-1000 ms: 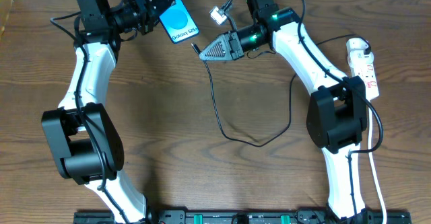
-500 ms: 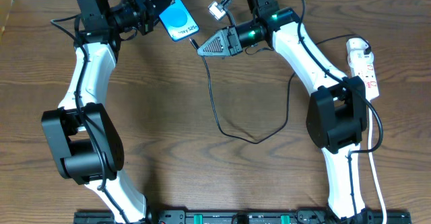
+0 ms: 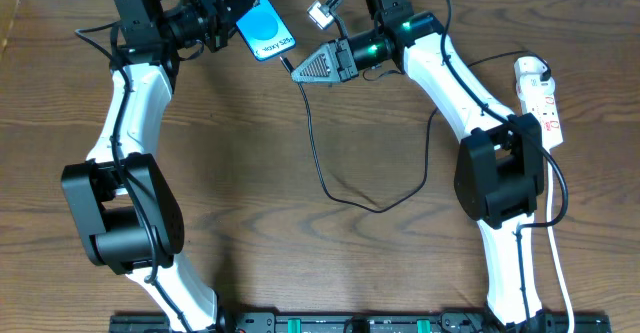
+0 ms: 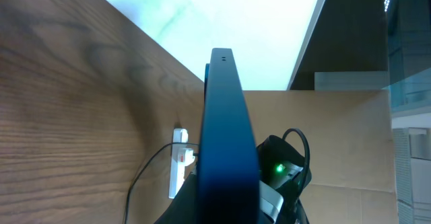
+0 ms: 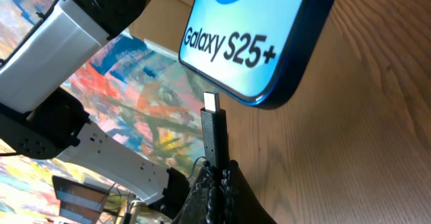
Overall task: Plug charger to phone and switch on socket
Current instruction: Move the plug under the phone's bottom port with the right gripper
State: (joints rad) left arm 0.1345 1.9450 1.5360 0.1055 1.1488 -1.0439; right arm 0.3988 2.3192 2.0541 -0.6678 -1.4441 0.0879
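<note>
My left gripper [image 3: 228,13] is shut on the phone [image 3: 262,23] and holds it at the table's far edge, blue screen up with "Galaxy S25" text. In the left wrist view the phone [image 4: 227,130] is edge-on. My right gripper [image 3: 300,70] is shut on the charger [image 3: 322,178] just behind its connector. In the right wrist view the connector tip [image 5: 211,103] sits just short of the phone's bottom edge [image 5: 269,96], not inserted. The black cable loops across the table and passes behind the right arm. The socket [image 3: 541,98] lies at the right edge.
The right gripper's small white-faced camera sits just right of the phone. The socket's white cord [image 3: 560,273] runs down the right side. A white piece with a red mark [image 4: 178,162] shows beside the phone in the left wrist view.
My right gripper has moved a little up and left with the connector, closer to the phone's bottom edge. The left gripper and phone have stayed put.
</note>
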